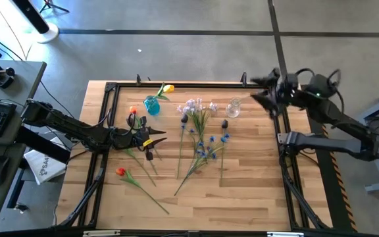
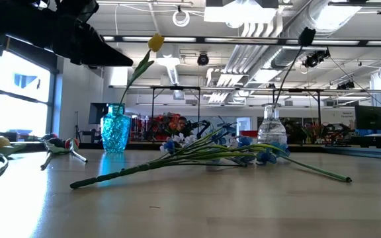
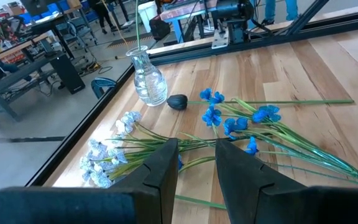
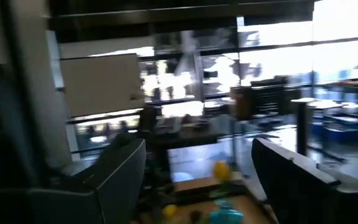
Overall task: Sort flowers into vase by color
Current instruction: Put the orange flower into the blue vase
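The wooden table (image 1: 255, 184) carries everything, and places here are given from the blue vase (image 1: 152, 105) near its far edge. The left gripper (image 1: 151, 141) is held nearly level, well above the table, just in front of that vase toward the near edge; its fingers (image 3: 166, 168) stand a narrow gap apart with nothing seen between them. The right gripper (image 1: 263, 91) is raised well to the right of the blue vase, near the far right corner, jaws wide apart and empty. A spray of blue flowers (image 1: 208, 146) and pale blossom flowers (image 1: 196, 106) lies on the table to the right of the blue vase. The clear glass vase (image 1: 233, 108) stands further right, beyond the spray, holding a dark-headed stem (image 2: 290, 63). A yellow flower (image 1: 168, 88) stands in the blue vase. A red flower (image 1: 121, 172) lies in front of the vase, toward the near left. An orange flower (image 1: 133, 110) lies just left of the vase.
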Robot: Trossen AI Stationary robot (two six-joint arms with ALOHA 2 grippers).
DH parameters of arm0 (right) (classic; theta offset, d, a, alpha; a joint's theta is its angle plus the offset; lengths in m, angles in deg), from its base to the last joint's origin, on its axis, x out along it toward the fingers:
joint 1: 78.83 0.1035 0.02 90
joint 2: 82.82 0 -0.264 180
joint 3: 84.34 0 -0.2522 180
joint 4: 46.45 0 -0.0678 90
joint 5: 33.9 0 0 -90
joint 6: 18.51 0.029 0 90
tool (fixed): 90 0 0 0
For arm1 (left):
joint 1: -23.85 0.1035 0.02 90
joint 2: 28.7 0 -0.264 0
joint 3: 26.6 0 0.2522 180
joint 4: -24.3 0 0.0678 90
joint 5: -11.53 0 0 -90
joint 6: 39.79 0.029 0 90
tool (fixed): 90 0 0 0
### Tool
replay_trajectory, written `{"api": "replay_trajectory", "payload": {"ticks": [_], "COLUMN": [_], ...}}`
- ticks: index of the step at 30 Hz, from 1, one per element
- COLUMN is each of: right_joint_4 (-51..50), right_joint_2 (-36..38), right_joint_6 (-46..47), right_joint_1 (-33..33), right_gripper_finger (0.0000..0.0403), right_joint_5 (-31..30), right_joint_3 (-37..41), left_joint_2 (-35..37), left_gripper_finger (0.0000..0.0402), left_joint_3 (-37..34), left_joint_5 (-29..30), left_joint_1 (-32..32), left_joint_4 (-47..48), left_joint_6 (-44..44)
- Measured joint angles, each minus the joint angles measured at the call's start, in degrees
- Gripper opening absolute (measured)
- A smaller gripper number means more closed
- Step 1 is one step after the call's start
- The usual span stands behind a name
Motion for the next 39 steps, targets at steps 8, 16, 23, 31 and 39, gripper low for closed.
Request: {"api": "replay_trajectory", "payload": {"ticks": [8, 16, 23, 31, 39], "right_joint_4": [-8.4, -27.1, -32.9, -22.7, -11.0], "right_joint_2": [-6.7, -22.1, -36.6, -52.3, -54.3], "right_joint_6": [0.5, 16.4, 33.4, 25.8, -2.3], "right_joint_1": [23.9, 40.4, 42.8, 38.9, 34.5], "right_gripper_finger": [0.0251, 0.0223, 0.0195, 0.0186, 0.0186], "right_joint_5": [-4.7, -22.5, -33.2, -34.4, -33.1], "right_joint_3": [0.0, 0.0, 0.1, 0.1, -4.6], "left_joint_2": [0.0, 0.0, 0.0, 1.9, 3.5], "left_gripper_finger": [0.0096, 0.0096, 0.0096, 0.0096, 0.0096], "left_joint_3": [0.0, 0.0, 0.0, 0.0, 4.2], "left_joint_5": [0.0, 0.0, 2.5, 13.1, 12.3], "left_joint_1": [0.0, 0.0, 0.0, 0.0, 2.6], "left_joint_4": [-0.1, -0.1, 1.6, 14.0, 23.8], "left_joint_6": [0.0, 0.0, -2.9, -17.3, -25.2]}}
